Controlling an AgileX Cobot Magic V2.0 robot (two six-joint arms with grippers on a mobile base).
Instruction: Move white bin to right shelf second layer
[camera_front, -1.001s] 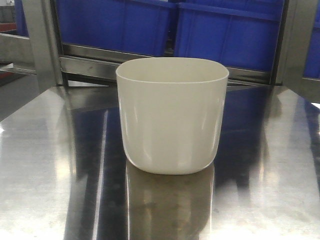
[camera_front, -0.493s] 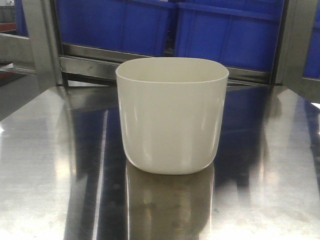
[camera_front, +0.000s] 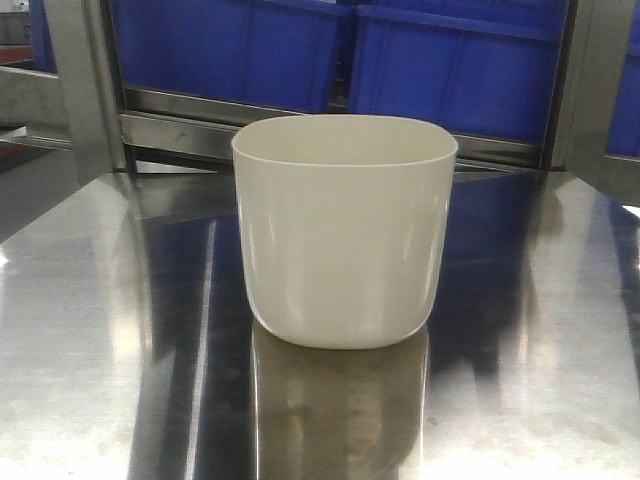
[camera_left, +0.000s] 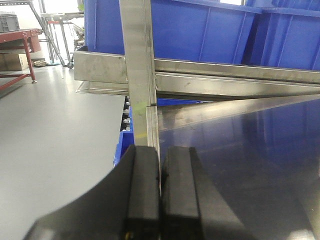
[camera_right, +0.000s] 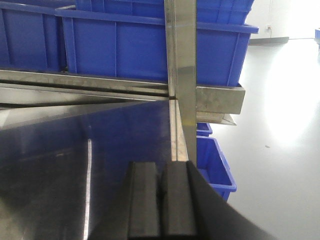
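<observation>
The white bin (camera_front: 345, 235) stands upright and empty on the steel tabletop (camera_front: 90, 330), in the middle of the front view. Neither arm shows in that view. In the left wrist view my left gripper (camera_left: 160, 150) is shut with nothing between its black fingers, hovering over the table's left edge. In the right wrist view my right gripper (camera_right: 161, 167) is shut and empty too, over the table's right edge. The bin appears in neither wrist view. The right shelf second layer with its rollers is out of view.
Blue crates (camera_front: 455, 65) sit on a steel rack level (camera_front: 180, 115) just behind the table. Upright steel posts (camera_left: 139, 65) (camera_right: 182, 60) stand at the table's far corners. More blue crates (camera_right: 215, 162) rest lower, to the right of the table.
</observation>
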